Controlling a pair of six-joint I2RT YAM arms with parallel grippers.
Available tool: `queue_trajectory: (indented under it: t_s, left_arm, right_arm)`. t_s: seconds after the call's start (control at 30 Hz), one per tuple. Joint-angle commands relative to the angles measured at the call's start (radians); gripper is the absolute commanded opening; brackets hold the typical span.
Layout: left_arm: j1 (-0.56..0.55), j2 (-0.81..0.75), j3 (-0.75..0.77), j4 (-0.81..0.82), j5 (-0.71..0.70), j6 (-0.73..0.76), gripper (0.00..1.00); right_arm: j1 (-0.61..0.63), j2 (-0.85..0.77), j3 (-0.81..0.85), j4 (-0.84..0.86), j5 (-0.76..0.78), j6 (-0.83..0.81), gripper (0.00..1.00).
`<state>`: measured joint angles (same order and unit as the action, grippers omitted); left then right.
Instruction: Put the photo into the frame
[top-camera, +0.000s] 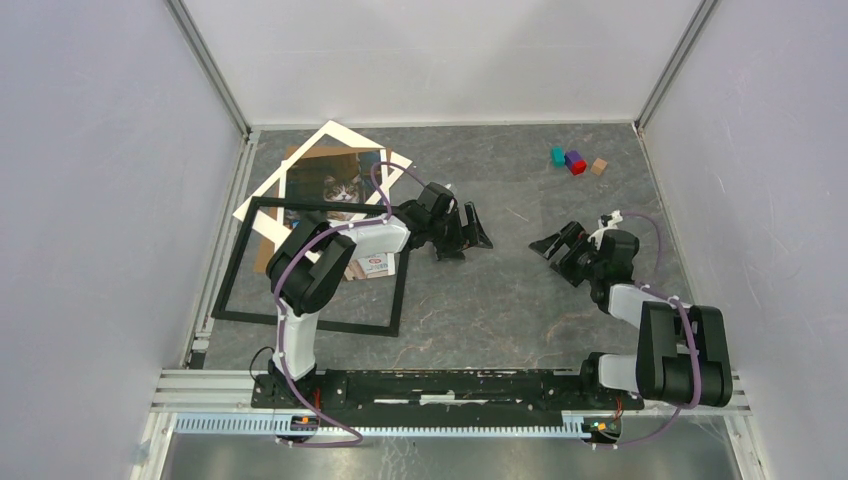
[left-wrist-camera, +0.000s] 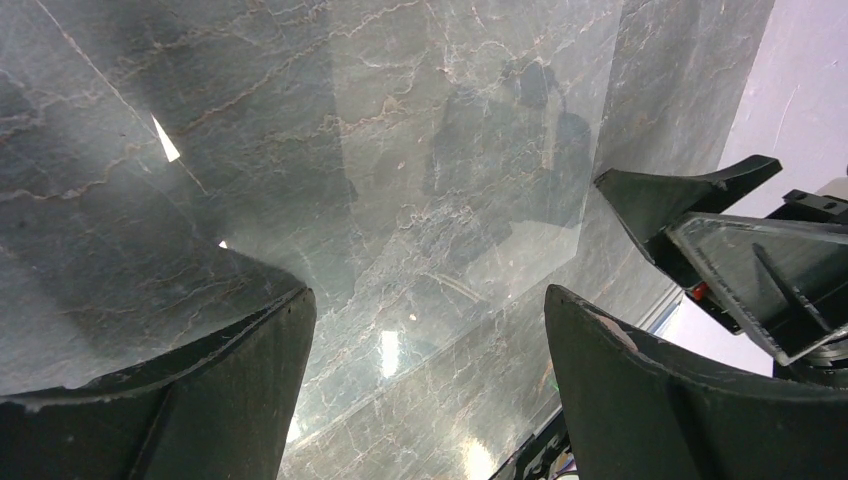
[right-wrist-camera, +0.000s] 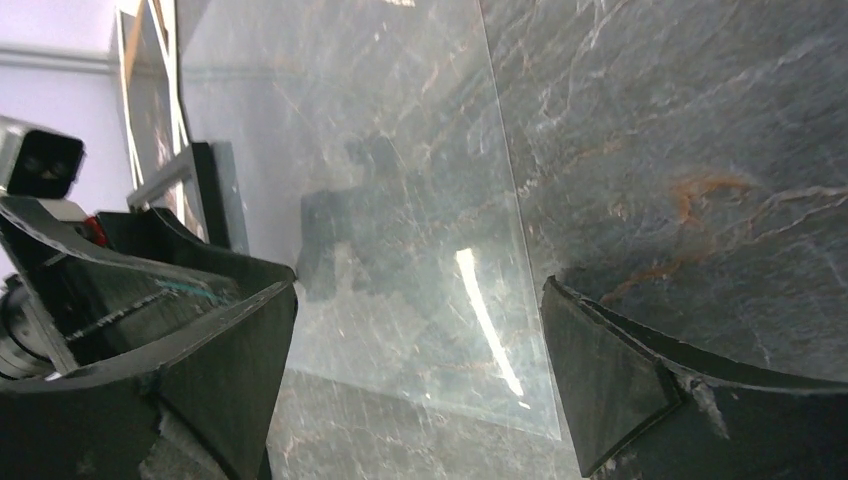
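On the table, between the two claws, a clear sheet lies flat. The left gripper and the right gripper face each other over it, both spread wide and pinching nothing. Further left lies the frame, its far edge crossing the photo, which shows through a white mat. The photo is not yet framed. The step in hand seems to be the sheet — next, probably a low, careful grip at its thin edge.
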<state>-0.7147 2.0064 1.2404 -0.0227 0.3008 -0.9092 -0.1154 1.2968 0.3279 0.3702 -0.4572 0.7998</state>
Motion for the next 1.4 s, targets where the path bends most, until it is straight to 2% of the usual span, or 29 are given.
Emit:
queue_trajectory:
  t_s: [0.0,0.2,0.3,0.53,0.57,0.7,0.83,1.0,1.13,1.37]
  left_arm:
    - [-0.009,0.026,-0.036,-0.134,-0.005,-0.005,0.93]
    - [-0.008,0.035,-0.039,-0.128,0.001,-0.012,0.93]
    - [-0.008,0.033,-0.041,-0.126,0.001,-0.011,0.93]
    - [-0.008,0.035,-0.047,-0.123,0.009,-0.016,0.93]
    - [-0.008,0.033,-0.047,-0.122,0.008,-0.016,0.93]
    - [-0.008,0.027,-0.05,-0.126,0.006,-0.01,0.93]
    - [-0.008,0.024,-0.052,-0.126,0.006,-0.008,0.93]
    - [-0.008,0.031,-0.047,-0.121,0.01,-0.011,0.93]
    - [-0.008,0.033,-0.051,-0.121,0.014,-0.015,0.93]
    - [-0.008,0.035,-0.062,-0.114,0.015,-0.019,0.93]
  right_arm:
    - [0.0,0.039,0.017,-0.034,-0.083,-0.095,0.98]
    - [0.067,0.059,-0.008,-0.061,-0.126,-0.108,0.98]
    - [0.078,0.038,-0.052,0.031,-0.172,-0.02,0.98]
    - [0.11,-0.046,-0.12,0.143,-0.116,0.132,0.98]
    - [0.11,-0.057,-0.109,0.101,-0.093,0.095,0.98]
    - [0.101,-0.063,0.053,-0.309,0.102,-0.193,0.98]
    - [0.095,-0.091,0.09,-0.418,0.201,-0.312,0.98]
    - [0.109,-0.053,0.011,-0.296,0.084,-0.231,0.98]
    - [0.193,-0.035,-0.019,-0.232,0.072,-0.158,0.98]
    - [0.213,-0.066,-0.093,-0.039,0.018,0.039,0.98]
